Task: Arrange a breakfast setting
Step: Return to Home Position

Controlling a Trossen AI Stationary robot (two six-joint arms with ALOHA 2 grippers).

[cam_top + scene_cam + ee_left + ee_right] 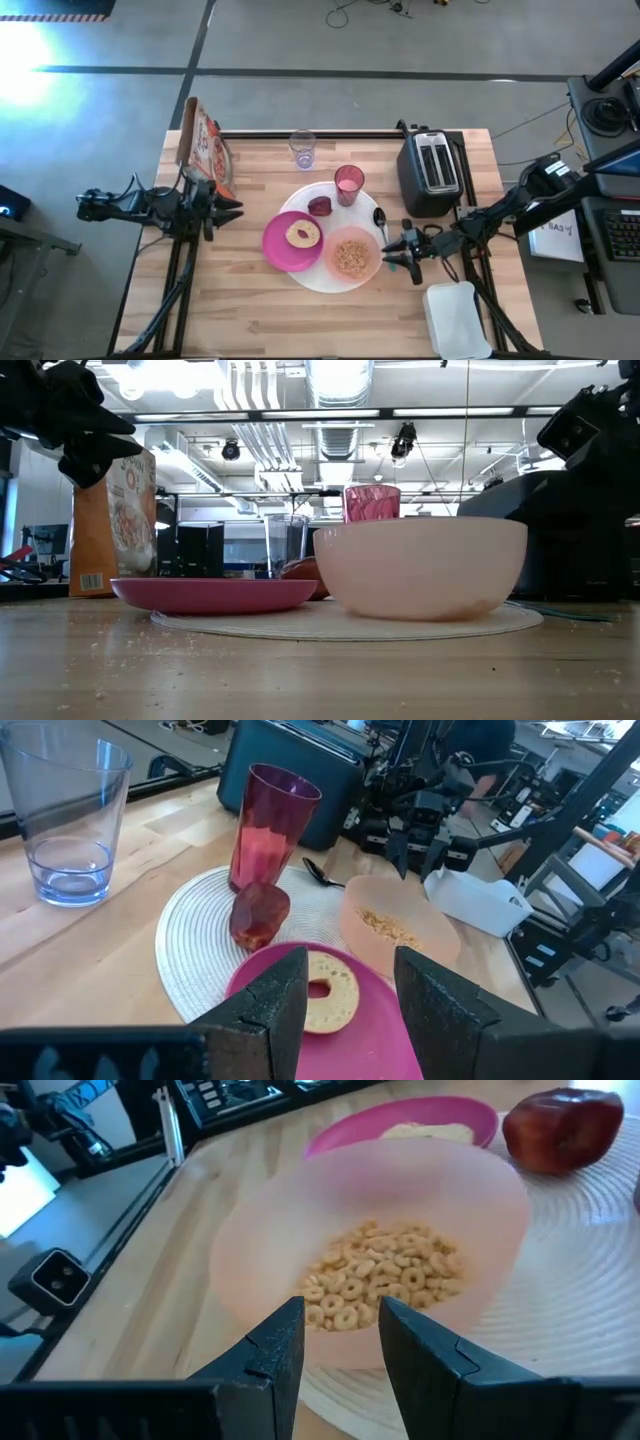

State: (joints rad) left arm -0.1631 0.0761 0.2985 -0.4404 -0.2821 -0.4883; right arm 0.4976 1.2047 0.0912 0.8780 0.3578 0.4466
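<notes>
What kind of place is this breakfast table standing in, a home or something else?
Probably a robotics lab or workshop, not a home. The wooden table stands on a bare grey floor with loose cables; exposed ceiling ducts and strip lights show behind, and a keyboard sits beside it.

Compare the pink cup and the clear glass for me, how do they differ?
Colour: the pink cup is translucent pink, the clear glass colourless with a bluish base. Place: the pink cup stands on the white mat, the clear glass off it on the bare table. Both stand upright, mouths up.
</notes>
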